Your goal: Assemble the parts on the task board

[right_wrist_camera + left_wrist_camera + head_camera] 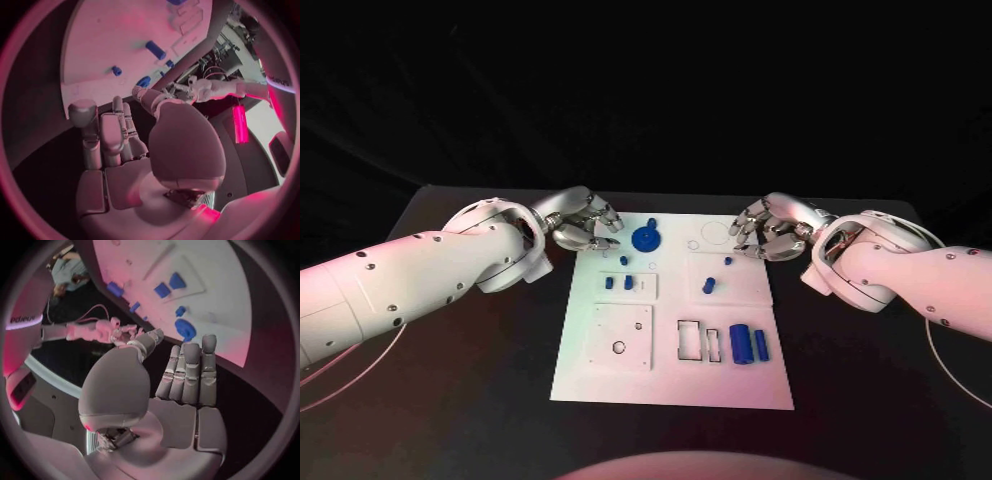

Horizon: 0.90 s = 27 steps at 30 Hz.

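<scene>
The white task board (pixel 672 372) lies in the middle of the black table. A blue round part (pixel 648 238) sits near its far edge, between my two hands. Small blue parts (pixel 619 283) stand in the left panel and others (pixel 708 285) in the right one. Two blue cylinders (pixel 749 344) lie nearer to me, beside rectangular slots (pixel 698 340). My left hand (pixel 581 222) hovers over the board's far left corner and holds nothing (pixel 187 375). My right hand (pixel 773 228) hovers over the far right corner, also holding nothing (pixel 119 145). The round part (pixel 185 330) lies just past my left fingertips.
A square plate with a round hole (pixel 622 337) is set into the board's near left. Black table (pixel 459 380) surrounds the board on both sides. My two forearms reach in from left and right at the far half of the table.
</scene>
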Each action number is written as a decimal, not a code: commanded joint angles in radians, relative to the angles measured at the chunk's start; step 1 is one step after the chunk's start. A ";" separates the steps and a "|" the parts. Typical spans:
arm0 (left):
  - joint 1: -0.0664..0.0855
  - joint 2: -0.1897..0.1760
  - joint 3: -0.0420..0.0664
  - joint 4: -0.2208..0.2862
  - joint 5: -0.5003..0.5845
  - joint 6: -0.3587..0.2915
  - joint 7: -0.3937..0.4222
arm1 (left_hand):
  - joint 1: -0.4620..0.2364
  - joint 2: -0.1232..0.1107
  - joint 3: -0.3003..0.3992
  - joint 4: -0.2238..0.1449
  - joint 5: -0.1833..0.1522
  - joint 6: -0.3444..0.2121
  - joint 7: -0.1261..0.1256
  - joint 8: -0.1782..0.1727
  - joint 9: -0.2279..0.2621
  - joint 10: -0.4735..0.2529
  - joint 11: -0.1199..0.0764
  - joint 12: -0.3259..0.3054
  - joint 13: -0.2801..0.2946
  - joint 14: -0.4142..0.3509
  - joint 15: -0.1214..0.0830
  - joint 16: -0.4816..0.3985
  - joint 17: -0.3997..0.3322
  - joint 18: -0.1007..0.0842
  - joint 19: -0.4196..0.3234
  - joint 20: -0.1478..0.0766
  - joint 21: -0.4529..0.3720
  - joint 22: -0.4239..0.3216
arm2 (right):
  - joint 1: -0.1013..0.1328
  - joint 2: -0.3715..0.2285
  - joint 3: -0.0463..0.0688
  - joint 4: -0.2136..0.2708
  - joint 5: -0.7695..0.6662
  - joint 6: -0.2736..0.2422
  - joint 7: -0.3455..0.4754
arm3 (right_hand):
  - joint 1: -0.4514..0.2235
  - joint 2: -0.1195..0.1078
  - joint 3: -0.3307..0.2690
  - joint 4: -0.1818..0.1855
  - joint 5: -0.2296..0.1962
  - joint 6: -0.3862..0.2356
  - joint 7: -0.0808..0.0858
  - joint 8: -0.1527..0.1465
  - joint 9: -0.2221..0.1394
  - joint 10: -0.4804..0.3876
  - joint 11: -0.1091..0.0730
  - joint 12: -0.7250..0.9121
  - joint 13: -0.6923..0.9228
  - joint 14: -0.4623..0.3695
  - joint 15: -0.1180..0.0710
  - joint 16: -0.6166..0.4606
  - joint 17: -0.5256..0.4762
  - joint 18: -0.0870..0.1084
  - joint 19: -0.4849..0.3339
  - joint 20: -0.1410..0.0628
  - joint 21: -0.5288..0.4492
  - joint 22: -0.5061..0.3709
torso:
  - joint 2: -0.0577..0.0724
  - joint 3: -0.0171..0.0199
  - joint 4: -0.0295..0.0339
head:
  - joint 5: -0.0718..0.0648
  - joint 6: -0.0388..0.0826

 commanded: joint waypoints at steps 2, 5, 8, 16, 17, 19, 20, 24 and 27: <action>-0.002 -0.020 0.001 0.030 0.558 -0.054 0.195 | 0.018 0.025 0.016 0.002 0.034 0.004 0.007 0.012 -0.005 -0.018 0.000 0.027 0.002 -0.039 0.001 -0.045 -0.035 0.011 -0.019 0.001 -0.043 -0.026 | -0.001 -0.001 0.000 0.006 -0.305 0.119 -0.066 | -0.013 -0.002 0.003 -0.017 -0.006 0.012 0.000 -0.004 -0.004 0.010 0.003 -0.026 -0.012 0.063 0.000 0.060 0.035 -0.024 0.020 0.003 0.091 0.068 | 0.001 -0.0002 -0.0003 | -0.014 0.003; -0.007 -0.038 0.001 0.057 0.694 -0.041 0.240 | 0.033 0.035 0.031 -0.007 0.035 0.003 0.004 0.018 -0.006 -0.002 -0.005 0.048 0.004 -0.030 -0.005 -0.063 -0.052 0.013 -0.010 -0.004 -0.054 -0.037 | -0.003 0.000 0.000 0.012 -0.365 0.121 -0.080 | -0.017 -0.002 0.000 -0.024 -0.007 0.010 0.003 -0.008 -0.008 0.004 0.006 -0.043 -0.018 0.061 0.004 0.072 0.036 -0.025 0.018 0.006 0.103 0.081 | 0.002 -0.0008 0.0022 | -0.018 0.005; -0.009 -0.051 0.001 0.075 0.769 -0.033 0.260 | 0.033 0.034 0.032 -0.008 0.035 0.003 0.004 0.020 -0.007 0.000 -0.005 0.051 0.004 -0.029 -0.006 -0.066 -0.055 0.012 -0.008 -0.004 -0.057 -0.039 | -0.004 0.003 0.000 0.016 -0.401 0.117 -0.088 | -0.019 -0.001 -0.008 -0.030 -0.005 0.002 0.009 -0.017 -0.014 -0.012 0.012 -0.063 -0.027 0.059 0.008 0.086 0.041 -0.028 0.019 0.010 0.123 0.098 | 0.002 -0.0017 0.0028 | -0.022 0.006; -0.012 -0.073 0.001 0.095 0.865 -0.024 0.274 | 0.029 0.032 0.032 -0.007 0.035 0.005 0.004 0.023 -0.007 -0.001 -0.005 0.055 0.003 -0.029 -0.006 -0.072 -0.061 0.012 -0.007 -0.005 -0.062 -0.042 | -0.011 0.027 0.000 0.022 -0.457 0.095 -0.115 | -0.016 0.011 -0.011 -0.034 -0.018 0.010 0.009 -0.020 -0.021 -0.006 0.014 -0.077 -0.035 0.065 0.011 0.137 0.074 -0.039 0.042 0.015 0.197 0.148 | 0.001 -0.0008 0.0022 | -0.024 0.007; -0.012 -0.075 0.001 0.096 0.870 -0.023 0.274 | 0.029 0.032 0.031 -0.007 0.035 0.005 0.004 0.024 -0.007 -0.001 -0.005 0.055 0.003 -0.029 -0.006 -0.072 -0.061 0.012 -0.007 -0.005 -0.062 -0.043 | -0.012 0.030 0.000 0.022 -0.459 0.094 -0.117 | -0.016 0.013 -0.011 -0.034 -0.018 0.011 0.009 -0.020 -0.021 -0.005 0.014 -0.077 -0.036 0.065 0.011 0.140 0.075 -0.040 0.043 0.015 0.201 0.151 | 0.001 -0.0006 0.0021 | -0.023 0.007; -0.012 -0.077 0.001 0.097 0.874 -0.023 0.272 | 0.028 0.032 0.031 -0.007 0.035 0.005 0.004 0.024 -0.007 -0.002 -0.005 0.056 0.003 -0.029 -0.006 -0.073 -0.062 0.012 -0.006 -0.005 -0.063 -0.043 | -0.014 0.035 0.000 0.021 -0.461 0.095 -0.120 | -0.014 0.017 -0.007 -0.033 -0.020 0.014 0.008 -0.020 -0.023 0.001 0.013 -0.078 -0.037 0.066 0.011 0.149 0.080 -0.042 0.048 0.016 0.217 0.162 | 0.002 -0.0004 0.0016 | -0.023 0.007; -0.013 -0.079 0.001 0.097 0.877 -0.023 0.271 | 0.028 0.032 0.031 -0.007 0.034 0.005 0.004 0.024 -0.007 -0.002 -0.005 0.056 0.003 -0.029 -0.006 -0.073 -0.062 0.012 -0.006 -0.005 -0.063 -0.044 | -0.015 0.038 0.000 0.019 -0.462 0.096 -0.121 | -0.014 0.017 -0.006 -0.033 -0.021 0.015 0.007 -0.020 -0.023 0.002 0.013 -0.079 -0.037 0.066 0.011 0.151 0.081 -0.043 0.049 0.016 0.220 0.164 | 0.002 -0.0007 0.0009 | -0.023 0.007; -0.013 -0.082 0.001 0.100 0.881 -0.020 0.266 | 0.026 0.031 0.030 -0.007 0.032 0.005 0.004 0.026 -0.007 -0.004 -0.005 0.058 0.002 -0.029 -0.005 -0.076 -0.065 0.011 -0.009 -0.005 -0.067 -0.047 | -0.021 0.048 0.000 0.014 -0.466 0.099 -0.125 | -0.007 0.025 0.018 -0.035 -0.057 0.025 0.005 -0.019 -0.027 0.017 0.010 -0.084 -0.041 0.063 0.010 0.161 0.079 -0.044 0.051 0.016 0.236 0.179 | 0.002 -0.0011 0.0018 | -0.023 0.006; -0.013 -0.084 0.001 0.101 0.883 -0.018 0.260 | 0.025 0.032 0.030 -0.007 0.029 0.004 0.004 0.028 -0.009 -0.008 -0.005 0.063 0.001 -0.031 -0.005 -0.082 -0.071 0.011 -0.017 -0.005 -0.077 -0.054 | -0.026 0.054 0.000 0.009 -0.468 0.102 -0.128 | -0.005 0.030 0.036 -0.036 -0.061 0.035 0.001 -0.015 -0.027 0.029 0.008 -0.085 -0.041 0.062 0.008 0.168 0.081 -0.046 0.054 0.015 0.249 0.189 | 0.002 -0.0006 0.0019 | -0.023 0.004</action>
